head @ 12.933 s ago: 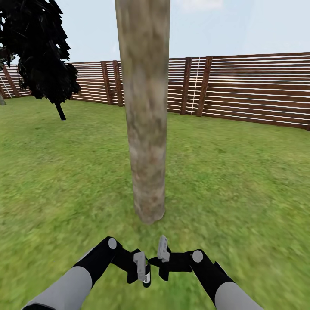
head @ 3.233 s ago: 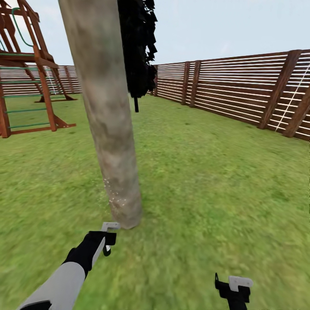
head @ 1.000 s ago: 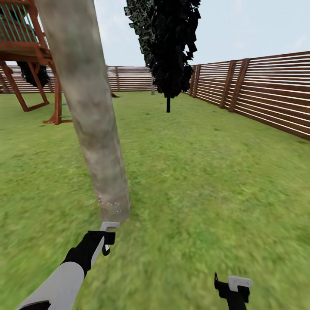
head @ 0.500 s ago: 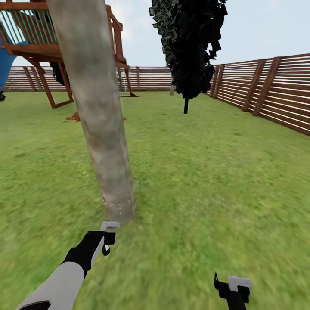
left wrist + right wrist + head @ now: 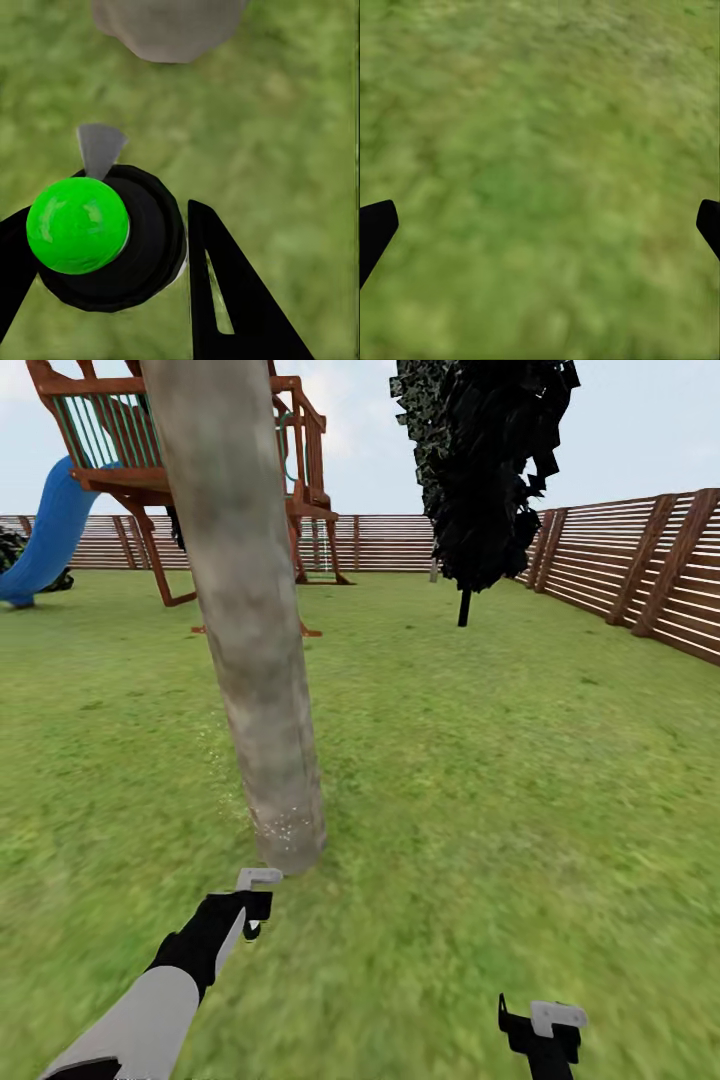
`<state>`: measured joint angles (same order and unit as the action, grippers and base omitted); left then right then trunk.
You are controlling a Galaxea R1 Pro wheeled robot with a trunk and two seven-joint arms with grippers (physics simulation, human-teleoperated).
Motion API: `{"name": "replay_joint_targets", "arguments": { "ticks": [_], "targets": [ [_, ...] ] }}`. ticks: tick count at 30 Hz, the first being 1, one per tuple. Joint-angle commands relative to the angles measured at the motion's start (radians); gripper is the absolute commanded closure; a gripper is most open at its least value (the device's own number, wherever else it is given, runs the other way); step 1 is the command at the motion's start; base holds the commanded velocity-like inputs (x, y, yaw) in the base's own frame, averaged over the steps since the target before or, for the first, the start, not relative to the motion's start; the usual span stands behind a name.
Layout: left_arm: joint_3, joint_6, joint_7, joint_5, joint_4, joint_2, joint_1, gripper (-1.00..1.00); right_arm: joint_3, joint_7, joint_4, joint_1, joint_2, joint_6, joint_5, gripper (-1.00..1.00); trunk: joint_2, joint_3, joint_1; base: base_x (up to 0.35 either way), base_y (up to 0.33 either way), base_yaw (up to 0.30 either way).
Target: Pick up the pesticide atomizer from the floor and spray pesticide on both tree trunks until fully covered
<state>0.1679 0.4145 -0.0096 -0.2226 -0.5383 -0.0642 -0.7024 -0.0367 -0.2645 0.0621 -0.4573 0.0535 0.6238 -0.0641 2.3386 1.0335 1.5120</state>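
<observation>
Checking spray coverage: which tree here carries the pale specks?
The thick pale grey-brown tree trunk just ahead of the left gripper, speckled near its base; the thin-stemmed black tree stands farther back.

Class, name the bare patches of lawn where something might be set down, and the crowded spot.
Bare grass lies between the tree trunk and the fence, and left of the trunk before the playset. It is crowded at the trunk's foot, where the left gripper holds the sprayer.

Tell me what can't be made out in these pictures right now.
- Tree trunk: its top and foliage are cut off by the head view's upper edge; its far side is hidden.
- Pesticide atomizer: the left wrist view shows just its green top and black collar; the body is hidden beneath.
- Right end effector: its fingertips sit at the right wrist view's edges, the rest cut off.
- Pesticide: specks too small to judge coverage.
</observation>
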Motion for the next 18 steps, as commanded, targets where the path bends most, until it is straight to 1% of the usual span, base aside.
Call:
{"name": "replay_joint_targets", "arguments": {
  "ticks": [1, 3, 4, 5, 6, 7, 8, 9, 10, 11, 13, 14, 15, 16, 18],
  "targets": [
    [0.005, 0.006, -0.004, -0.01, -0.003, -0.01, -0.007, 1.0, -0.003, -0.004, -0.001, -0.001, 0.001, 0.002, -0.008, -1.0, 0.0, 0.001, 0.0, -0.001, -0.005, 0.007],
    [0.003, 0.011, -0.009, -0.01, -0.003, -0.03, -0.021, 1.0, -0.003, -0.003, -0.001, 0.0, 0.002, 0.002, -0.008, -1.0, 0.0, 0.001, 0.0, 0.0, -0.002, 0.003],
    [0.003, 0.013, -0.012, -0.01, -0.003, -0.034, -0.041, 1.0, -0.003, -0.003, -0.001, -0.001, 0.002, 0.002, -0.008, -1.0, 0.0, 0.001, 0.0, 0.0, 0.0, 0.0],
    [0.009, 0.017, -0.015, -0.01, -0.005, -0.019, -0.084, 1.0, -0.003, -0.003, -0.001, 0.0, 0.002, 0.002, -0.008, -1.0, 0.0, 0.001, 0.0, 0.0, 0.0, 0.0],
    [0.011, 0.018, -0.017, -0.008, -0.008, 0.015, -0.096, 1.0, -0.003, -0.003, -0.001, 0.0, 0.002, 0.002, -0.008, -1.0, 0.0, 0.001, 0.0, 0.0, 0.0, 0.0],
    [0.012, 0.019, -0.021, -0.007, -0.009, 0.043, -0.102, 1.0, -0.003, -0.004, -0.001, 0.0, 0.002, 0.002, -0.008, -1.0, 0.0, 0.001, 0.0, 0.0, 0.0, 0.0],
    [0.012, 0.019, -0.024, -0.007, -0.009, 0.053, -0.102, 1.0, -0.003, -0.004, -0.001, 0.0, 0.002, 0.002, -0.008, -1.0, 0.0, 0.001, 0.0, 0.0, 0.0, 0.0],
    [0.011, 0.02, -0.025, -0.007, -0.009, 0.056, -0.103, 1.0, -0.003, -0.004, -0.001, 0.0, 0.002, 0.002, -0.008, -1.0, 0.0, 0.001, 0.0, 0.0, 0.0, 0.0],
    [0.007, 0.02, -0.027, -0.008, -0.01, 0.04, -0.107, 1.0, -0.003, -0.003, -0.001, 0.0, 0.001, 0.002, -0.008, -1.0, 0.0, 0.001, 0.0, 0.0, 0.0, 0.0],
    [0.004, 0.02, -0.027, -0.01, -0.011, 0.002, -0.112, 1.0, -0.003, -0.003, -0.001, -0.001, 0.001, 0.002, -0.008, -1.0, 0.0, 0.001, 0.0, 0.0, 0.0, 0.01],
    [0.003, 0.02, -0.027, -0.01, -0.013, -0.026, -0.127, 1.0, -0.003, -0.004, -0.001, -0.001, 0.001, 0.002, -0.008, -1.0, 0.0, 0.001, 0.0, 0.0, 0.0, 0.111],
    [0.006, 0.021, -0.028, -0.009, -0.012, -0.029, -0.137, 1.0, -0.003, -0.004, -0.001, 0.0, 0.0, 0.002, -0.008, -1.0, 0.0, 0.001, 0.0, 0.0, 0.0, 0.218],
    [0.01, 0.021, -0.028, -0.009, -0.012, -0.02, -0.148, 1.0, -0.003, -0.004, -0.001, 0.0, 0.0, 0.002, -0.008, -1.0, 0.0, 0.001, 0.0, 0.0, 0.0, 0.258],
    [0.012, 0.021, -0.029, -0.008, -0.012, 0.014, -0.151, 1.0, -0.003, -0.004, -0.001, 0.0, 0.0, 0.002, -0.008, -1.0, 0.0, 0.001, 0.0, 0.0, 0.0, 0.27],
    [0.012, 0.021, -0.029, -0.007, -0.011, 0.056, -0.152, 1.0, -0.003, -0.004, -0.001, -0.001, -0.001, 0.002, -0.008, -1.0, 0.0, 0.001, 0.0, 0.0, 0.0, 0.267]
  ]
}}
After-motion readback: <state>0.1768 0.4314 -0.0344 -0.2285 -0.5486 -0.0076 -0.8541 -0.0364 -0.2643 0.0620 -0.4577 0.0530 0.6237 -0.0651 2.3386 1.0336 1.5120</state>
